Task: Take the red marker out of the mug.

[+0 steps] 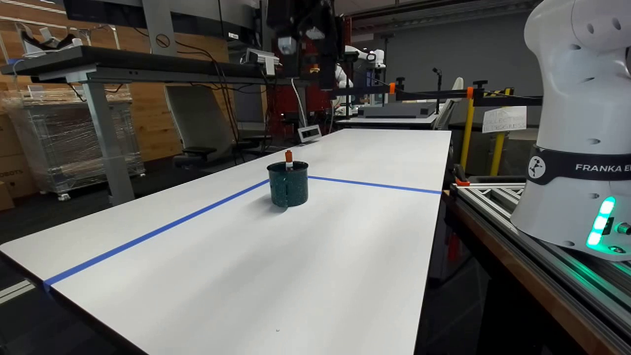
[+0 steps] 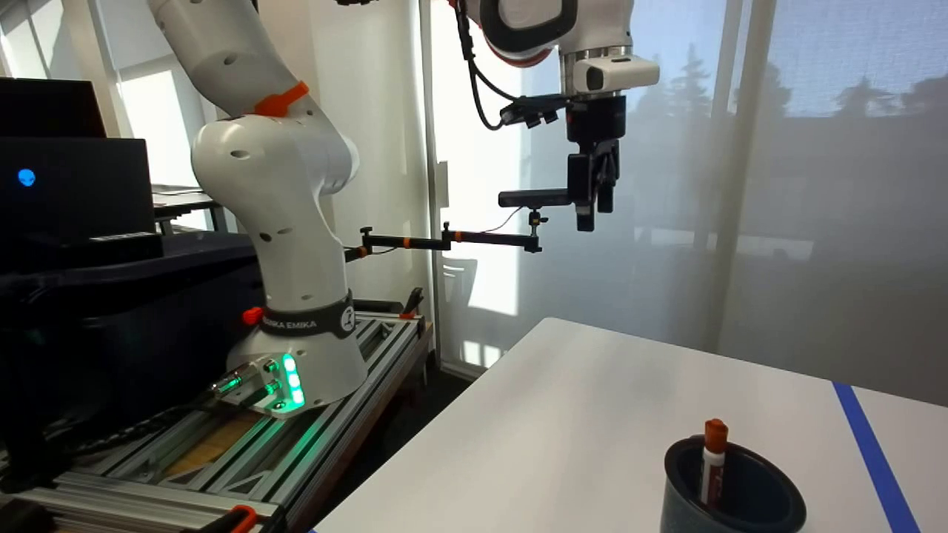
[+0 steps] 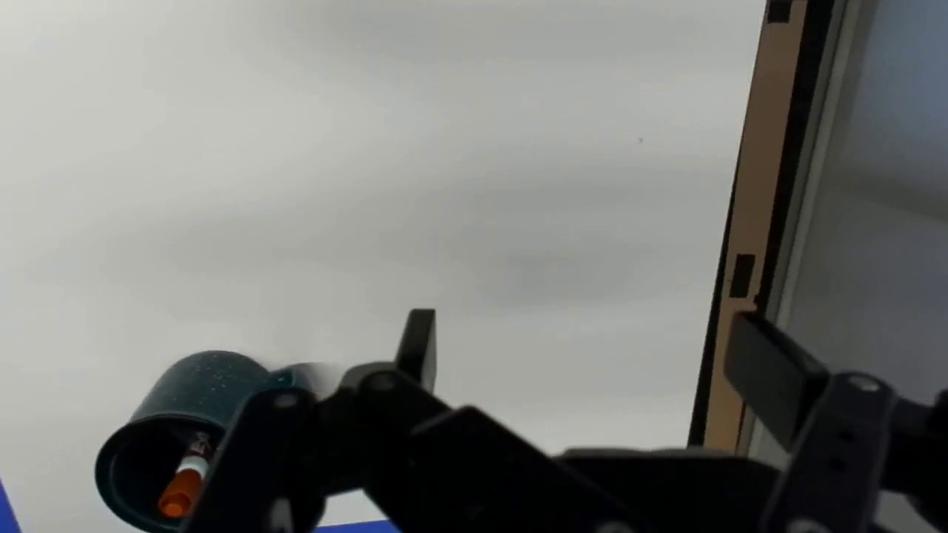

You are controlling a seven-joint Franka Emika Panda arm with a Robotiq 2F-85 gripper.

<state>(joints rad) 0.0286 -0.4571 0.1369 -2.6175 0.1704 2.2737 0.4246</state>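
Observation:
The mug [image 1: 289, 190] is dark teal and stands upright on the white table; it also shows in an exterior view [image 2: 675, 507] and at the lower left of the wrist view [image 3: 207, 389]. The red marker [image 1: 289, 158] stands in it, leaning on the inside, with its orange-red cap above the rim [image 2: 715, 437]. In the wrist view the marker's [image 3: 183, 485] cap points toward me; a finger hides part of the mug. My gripper [image 3: 585, 322] is open and empty. It hangs well above the table, apart from the mug, in both exterior views [image 2: 595, 215] [image 1: 308, 81].
The white table [image 1: 345, 276] carries blue tape lines [image 1: 162, 229]. A small grey frame-like object [image 1: 309, 133] stands at the table's edge. A camera on a jointed boom [image 2: 489, 238] reaches out near the gripper. The robot's base sits on a metal frame [image 2: 311, 451] beside the table.

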